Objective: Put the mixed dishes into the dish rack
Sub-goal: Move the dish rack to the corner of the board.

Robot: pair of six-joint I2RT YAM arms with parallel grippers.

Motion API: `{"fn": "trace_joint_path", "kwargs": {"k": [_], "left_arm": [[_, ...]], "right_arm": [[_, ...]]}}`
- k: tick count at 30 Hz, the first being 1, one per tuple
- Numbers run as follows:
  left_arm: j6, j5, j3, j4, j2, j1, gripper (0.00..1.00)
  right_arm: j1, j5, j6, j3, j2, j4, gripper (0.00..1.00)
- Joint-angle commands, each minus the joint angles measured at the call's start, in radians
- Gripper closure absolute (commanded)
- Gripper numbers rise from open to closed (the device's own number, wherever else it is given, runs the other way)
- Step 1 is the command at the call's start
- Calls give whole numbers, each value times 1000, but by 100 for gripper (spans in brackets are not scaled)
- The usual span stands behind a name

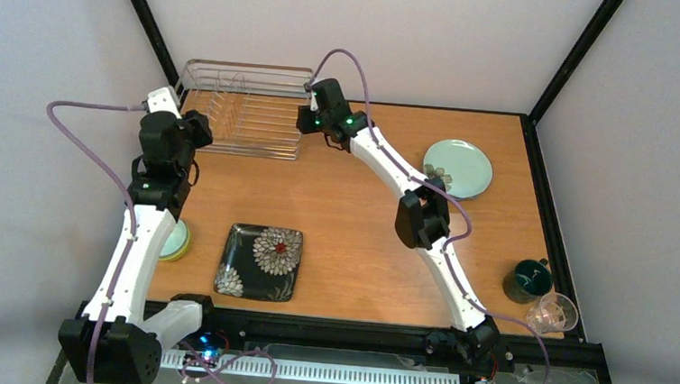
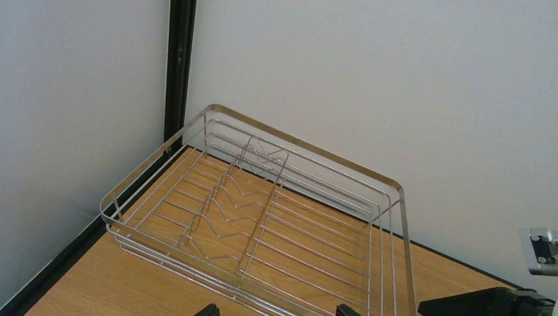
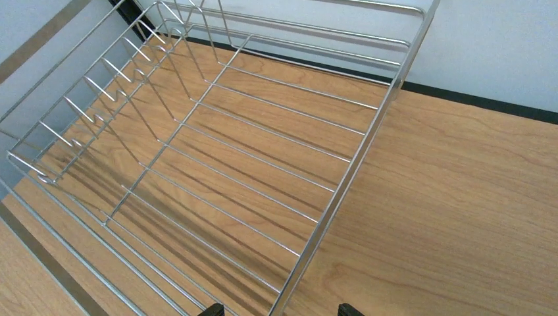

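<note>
The dish rack [image 1: 245, 109] stands at the back left, with nothing in it; it also shows in the left wrist view [image 2: 263, 217] and the right wrist view [image 3: 197, 164]. My left gripper [image 1: 201, 133] [image 2: 277, 311] is open and empty at the rack's near left side. My right gripper [image 1: 308, 119] [image 3: 283, 309] is open and empty over the rack's right rim. The black square floral plate [image 1: 260, 260] lies near the front. The pale mint plate [image 1: 457, 168] lies at the right. The dark green mug [image 1: 527, 279] and clear glass cup [image 1: 556, 313] stand front right. A yellow-green bowl [image 1: 176, 241] peeks from under my left arm. The other dishes are out of view.
Black frame posts and white walls close in the wooden table [image 1: 351, 238] at the back and sides. My right arm's black wrist [image 2: 487, 304] shows at the left wrist view's lower right, close to the rack's right corner.
</note>
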Motion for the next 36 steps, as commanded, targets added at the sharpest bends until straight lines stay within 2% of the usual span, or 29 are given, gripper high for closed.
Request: {"fn": "trace_joint_path", "kwargs": {"k": [1, 11, 21, 24, 31, 36], "left_arm": [[-12, -21, -10, 3, -22, -3, 0], [-24, -22, -16, 20, -36, -3, 0], [-33, -15, -36, 34, -58, -3, 0], [-35, -16, -47, 35, -68, -4, 0], [-30, -21, -62, 35, -78, -4, 0], [-37, -11, -66, 39, -76, -3, 0]], "right_arm": [[23, 47, 28, 37, 34, 21, 1], [36, 101, 39, 68, 83, 26, 1], [39, 116, 34, 74, 127, 37, 6], [42, 123, 22, 77, 135, 43, 12], [40, 152, 11, 77, 135, 47, 35], [38, 153, 15, 76, 139, 29, 48]]}}
